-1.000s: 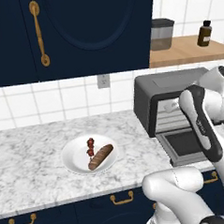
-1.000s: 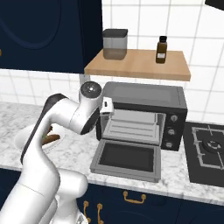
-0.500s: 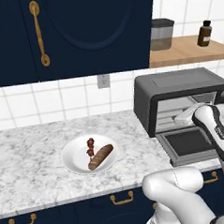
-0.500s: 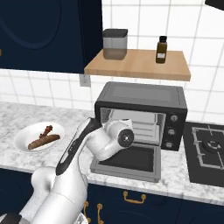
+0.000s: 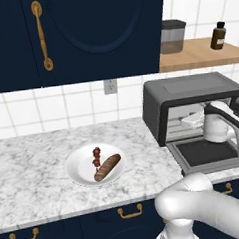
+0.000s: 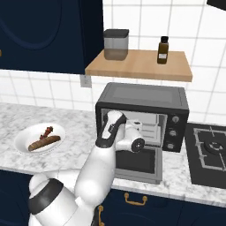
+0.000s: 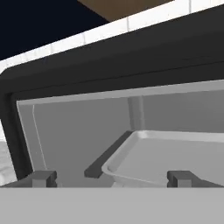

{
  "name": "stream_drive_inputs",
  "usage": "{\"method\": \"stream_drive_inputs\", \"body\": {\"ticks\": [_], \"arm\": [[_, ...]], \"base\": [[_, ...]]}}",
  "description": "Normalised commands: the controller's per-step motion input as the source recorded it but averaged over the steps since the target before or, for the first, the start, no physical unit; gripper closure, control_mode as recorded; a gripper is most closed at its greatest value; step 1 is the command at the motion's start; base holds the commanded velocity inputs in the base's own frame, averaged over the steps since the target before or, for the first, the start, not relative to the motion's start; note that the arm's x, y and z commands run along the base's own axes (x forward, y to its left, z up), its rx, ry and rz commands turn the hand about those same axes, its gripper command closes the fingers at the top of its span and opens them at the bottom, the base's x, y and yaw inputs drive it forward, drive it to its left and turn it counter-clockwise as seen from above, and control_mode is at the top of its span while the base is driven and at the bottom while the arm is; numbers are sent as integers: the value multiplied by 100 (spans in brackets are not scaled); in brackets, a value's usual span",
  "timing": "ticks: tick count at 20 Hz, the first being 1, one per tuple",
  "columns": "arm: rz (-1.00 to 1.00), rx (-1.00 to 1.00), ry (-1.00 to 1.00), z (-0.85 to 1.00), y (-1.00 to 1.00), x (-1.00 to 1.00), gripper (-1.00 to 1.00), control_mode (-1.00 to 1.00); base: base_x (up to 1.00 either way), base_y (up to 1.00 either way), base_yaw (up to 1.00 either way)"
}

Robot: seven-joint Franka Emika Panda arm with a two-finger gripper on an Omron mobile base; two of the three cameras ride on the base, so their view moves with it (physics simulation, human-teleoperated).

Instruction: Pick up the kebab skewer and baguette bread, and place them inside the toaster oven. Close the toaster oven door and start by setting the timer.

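Observation:
The kebab skewer (image 5: 96,155) and the baguette bread (image 5: 107,167) lie side by side on a white plate (image 5: 77,171) on the marble counter, left of the toaster oven (image 5: 190,89). From the right base view the skewer (image 6: 46,131) and baguette (image 6: 43,142) sit far left. The toaster oven door (image 6: 136,167) hangs open, lying flat in front. My gripper (image 7: 112,178) is open with nothing between its fingertips (image 7: 43,177). It is at the oven's mouth, facing the grey tray (image 7: 170,155) inside. The hand (image 5: 191,121) is well right of the plate.
A wooden shelf (image 6: 139,66) above the oven carries a grey canister (image 6: 116,44) and a brown bottle (image 6: 163,50). A dark stovetop (image 6: 207,154) lies right of the oven. Navy cabinets (image 5: 86,33) hang above the counter, and my own arm arches over the counter's front.
The arm has swung down from in front of the oven, and the hand now sits at the open cavity. Plate, skewer and baguette have not moved.

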Motion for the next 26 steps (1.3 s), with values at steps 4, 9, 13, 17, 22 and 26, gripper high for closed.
{"method": "stream_drive_inputs", "body": {"ticks": [4, 9, 13, 17, 22, 26], "arm": [[6, 8, 0, -25, -44, 58, -100, -100], [5, 0, -8, -24, -30, 44, -100, -100], [2, 0, -5, -4, -23, 42, -100, -100], [0, -4, 0, -7, -7, 33, -100, -100], [0, -11, 0, -11, -18, 1, -100, -100], [0, -14, 7, -73, -20, -9, -100, -100]], "base": [[0, 0, 0], [0, 0, 0], [0, 0, 0], [0, 0, 0], [0, 0, 0], [0, 0, 0]]}}
